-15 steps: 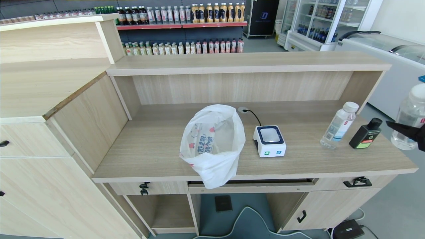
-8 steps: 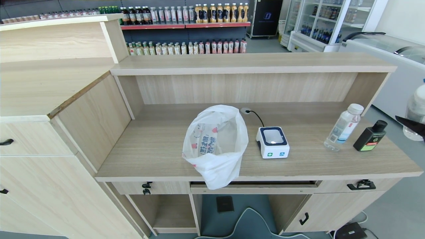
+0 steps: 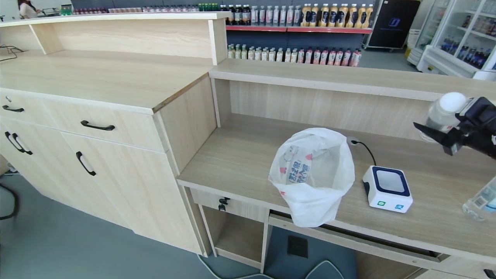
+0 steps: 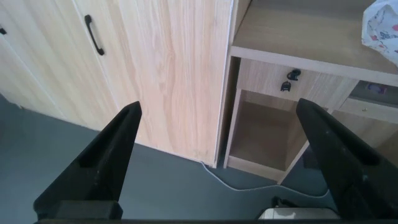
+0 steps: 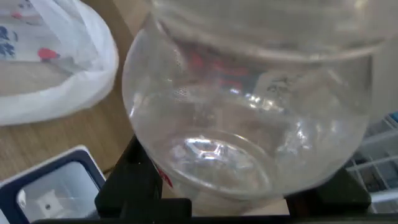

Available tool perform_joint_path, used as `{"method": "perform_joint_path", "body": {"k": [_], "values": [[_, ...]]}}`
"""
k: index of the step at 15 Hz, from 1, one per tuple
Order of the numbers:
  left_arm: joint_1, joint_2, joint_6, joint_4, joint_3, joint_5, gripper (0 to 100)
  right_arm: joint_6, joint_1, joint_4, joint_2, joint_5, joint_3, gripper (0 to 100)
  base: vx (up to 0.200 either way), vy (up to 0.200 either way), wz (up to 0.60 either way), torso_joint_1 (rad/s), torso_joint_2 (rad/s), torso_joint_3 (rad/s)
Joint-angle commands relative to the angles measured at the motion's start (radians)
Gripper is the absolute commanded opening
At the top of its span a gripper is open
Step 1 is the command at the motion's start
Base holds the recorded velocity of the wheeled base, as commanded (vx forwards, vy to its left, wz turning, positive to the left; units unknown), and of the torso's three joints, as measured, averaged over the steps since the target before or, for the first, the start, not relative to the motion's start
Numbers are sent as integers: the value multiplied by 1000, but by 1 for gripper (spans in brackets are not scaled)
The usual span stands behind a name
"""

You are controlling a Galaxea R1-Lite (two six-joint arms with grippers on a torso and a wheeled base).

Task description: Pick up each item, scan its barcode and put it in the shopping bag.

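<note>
Right gripper [image 3: 441, 130] raised over worktop's [image 3: 248, 155] right end, fingers [image 3: 430, 133] clamped on clear bottle [image 3: 445, 110]. Left gripper [image 4: 219, 107] low beside cabinet [image 4: 174, 74], fingers spread wide, empty.

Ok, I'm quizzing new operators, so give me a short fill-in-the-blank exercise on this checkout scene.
1. The right tool is shut on a clear ___.
2. The shopping bag stands on the counter with its mouth ___.
3. The scanner sits to the robot's ___ of that bag.
Missing words: bottle; open; right.
</note>
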Motion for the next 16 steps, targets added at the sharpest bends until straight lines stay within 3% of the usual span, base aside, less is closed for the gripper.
{"method": "perform_joint_path", "body": {"k": [1,4,8,16], "values": [[-1,0,0,0,0,0,100,13,21,-24,84,26,7,0,0,0,0,0,0,0],[0,0,0,0,0,0,100,7,18,-92,152,165,13,0,0,0,0,0,0,0],[-1,0,0,0,0,0,100,-10,20,-179,201,180,49,0,0,0,0,0,0,0],[-1,0,0,0,0,0,100,-105,20,-210,282,249,41,0,0,0,0,0,0,0]]}}
